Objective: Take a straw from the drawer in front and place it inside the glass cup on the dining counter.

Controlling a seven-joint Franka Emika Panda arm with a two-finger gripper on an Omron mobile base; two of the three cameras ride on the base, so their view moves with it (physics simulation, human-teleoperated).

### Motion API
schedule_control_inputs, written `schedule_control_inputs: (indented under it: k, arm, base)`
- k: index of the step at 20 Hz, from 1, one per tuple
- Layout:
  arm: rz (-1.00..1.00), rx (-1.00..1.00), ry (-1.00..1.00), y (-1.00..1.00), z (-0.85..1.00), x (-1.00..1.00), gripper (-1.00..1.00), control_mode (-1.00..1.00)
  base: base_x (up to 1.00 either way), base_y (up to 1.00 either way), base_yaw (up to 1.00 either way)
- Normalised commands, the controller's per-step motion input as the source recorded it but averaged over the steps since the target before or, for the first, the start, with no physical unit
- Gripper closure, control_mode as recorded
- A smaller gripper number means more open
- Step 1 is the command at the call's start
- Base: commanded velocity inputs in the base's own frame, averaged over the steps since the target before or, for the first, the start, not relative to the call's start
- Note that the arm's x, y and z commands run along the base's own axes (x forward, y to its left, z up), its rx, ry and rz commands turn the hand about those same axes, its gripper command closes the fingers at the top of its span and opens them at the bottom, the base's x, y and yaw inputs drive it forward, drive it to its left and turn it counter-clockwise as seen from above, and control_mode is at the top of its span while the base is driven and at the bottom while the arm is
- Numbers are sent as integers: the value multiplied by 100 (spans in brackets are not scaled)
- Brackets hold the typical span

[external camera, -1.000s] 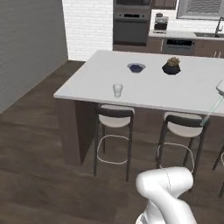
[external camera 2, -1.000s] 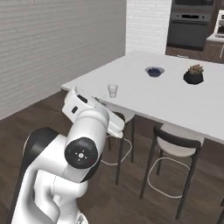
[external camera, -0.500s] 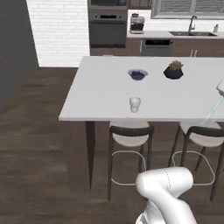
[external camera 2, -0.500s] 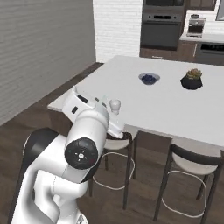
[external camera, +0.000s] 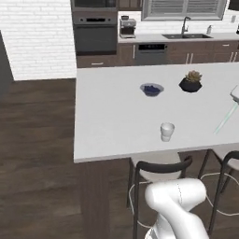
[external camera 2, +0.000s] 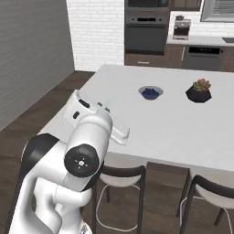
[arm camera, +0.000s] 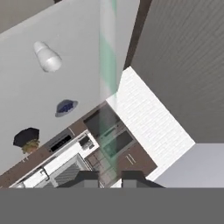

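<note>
The glass cup (external camera: 167, 131) stands near the front edge of the white dining counter (external camera: 112, 116); in the hand view the cup (arm camera: 47, 57) lies at the upper left. My gripper (arm camera: 109, 177) is shut on the straw (arm camera: 107, 57), a pale green stick running up from the fingertips. From the left base camera the straw (external camera: 226, 118) slants over the counter to the right of the cup, below my hand at the right edge. A short tip of the straw (external camera 2: 108, 103) pokes out behind my arm. The drawer is out of view.
A bowl with blue contents (external camera: 151, 88) and a black plant pot (external camera: 190, 82) sit farther back on the counter. Stools (external camera: 161, 169) stand under its front edge. Ovens (external camera: 95, 32) and a sink worktop line the far brick wall.
The base has driven, so both base views have swung: the counter now sits closer and more square-on, with the cup farther right and lower in the left view and hidden behind my arm in the right. The straw stays in my gripper.
</note>
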Motion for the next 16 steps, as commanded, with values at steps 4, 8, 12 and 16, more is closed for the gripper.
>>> schedule_control_inputs:
  k: [4, 8, 12, 16]
  arm:
    - [0, 0, 0, 0, 0, 0, 100, 100]
    - [0, 0, 0, 0, 0, 0, 100, 100]
    - [0, 0, 0, 0, 0, 0, 100, 100]
    - [0, -2, 0, 0, -9, 11, 100, -100]
  base:
    - [68, 9, -22]
    - [34, 0, -17]
    - [28, 0, -12]
    - [13, 0, -2]
